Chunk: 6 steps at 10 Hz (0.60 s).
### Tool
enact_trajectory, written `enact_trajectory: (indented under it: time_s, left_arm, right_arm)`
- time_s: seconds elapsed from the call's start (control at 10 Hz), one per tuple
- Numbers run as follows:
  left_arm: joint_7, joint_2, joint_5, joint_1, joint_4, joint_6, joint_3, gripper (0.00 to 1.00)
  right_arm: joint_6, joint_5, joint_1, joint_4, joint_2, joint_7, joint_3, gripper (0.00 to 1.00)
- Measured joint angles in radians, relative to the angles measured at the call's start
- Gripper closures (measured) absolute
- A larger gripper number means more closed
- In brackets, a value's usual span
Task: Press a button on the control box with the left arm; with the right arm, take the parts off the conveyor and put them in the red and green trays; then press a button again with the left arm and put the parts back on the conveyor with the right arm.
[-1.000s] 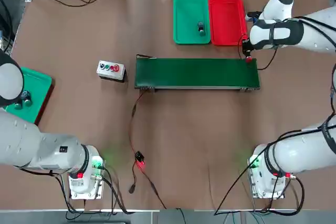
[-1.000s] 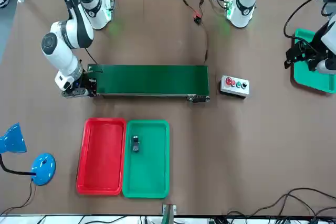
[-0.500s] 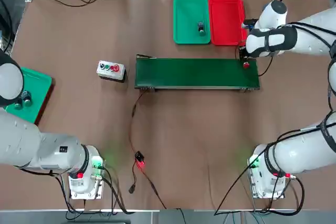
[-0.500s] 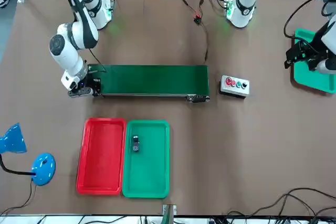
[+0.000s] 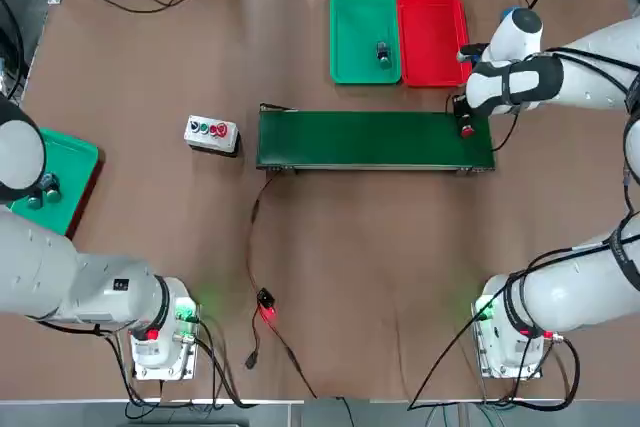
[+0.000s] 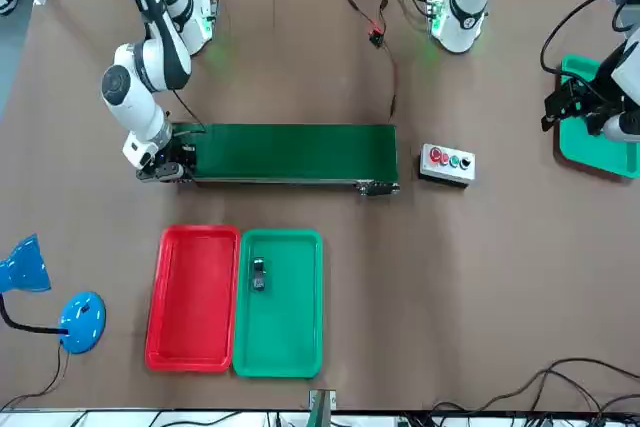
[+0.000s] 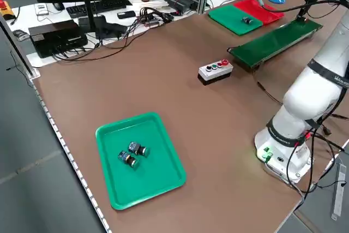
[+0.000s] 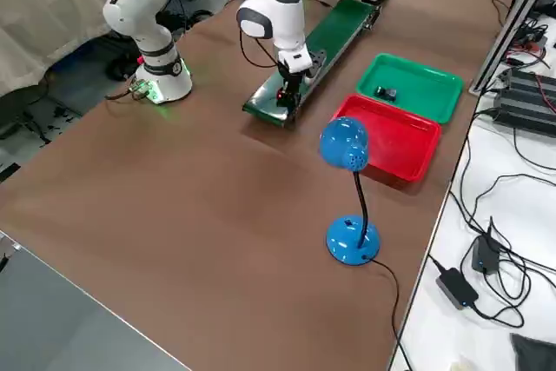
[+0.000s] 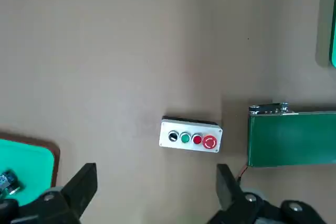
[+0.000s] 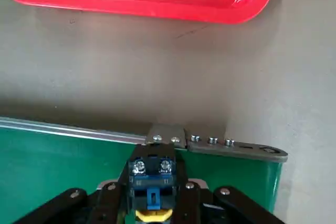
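Your right gripper (image 5: 465,127) is clamped shut on the small red-capped switch part (image 10: 151,184) and has slid from the belt's outer end to above the long dark green conveyor belt (image 5: 375,139). The bright red shallow plastic tray (image 5: 431,39) lies just beyond it. Your left gripper (image 9: 156,192) hangs wide open, holding nothing.

A broad brown surface (image 5: 330,267) fills the scene, matte and evenly lit from above. A blue gooseneck desk lamp (image 8: 349,182) stands near one corner, its round base on the brown top. Along the far edge runs a white bench (image 7: 112,4) crowded with black cables, a keyboard, dark electronic boxes and a cup. A grey floor (image 7: 32,189) shows beside the surface, and a pale curtain (image 8: 43,6) hangs at one side.
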Motion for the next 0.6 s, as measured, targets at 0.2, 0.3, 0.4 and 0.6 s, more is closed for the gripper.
enact_trajectory:
  time_s: [0.2, 0.3, 0.4, 0.6]
  left_arm:
    - [0.000, 0.000, 0.000, 0.000, 0.000, 0.000, 0.000, 0.00]
    - [0.000, 0.000, 0.000, 0.000, 0.000, 0.000, 0.000, 0.00]
    - [0.000, 0.000, 0.000, 0.000, 0.000, 0.000, 0.000, 0.00]
    - [0.000, 0.000, 0.000, 0.000, 0.000, 0.000, 0.000, 0.00]
  right_arm:
    - [0.001, 0.000, 0.001, -0.004, -0.001, 0.000, 0.000, 0.64]
    - [0.003, 0.000, 0.006, -0.015, -0.001, 0.000, 0.000, 0.52]
    - [0.005, 0.000, 0.019, -0.018, 0.000, 0.000, 0.001, 0.37]
    - [0.012, 0.000, 0.033, 0.006, 0.000, 0.001, 0.001, 0.05]
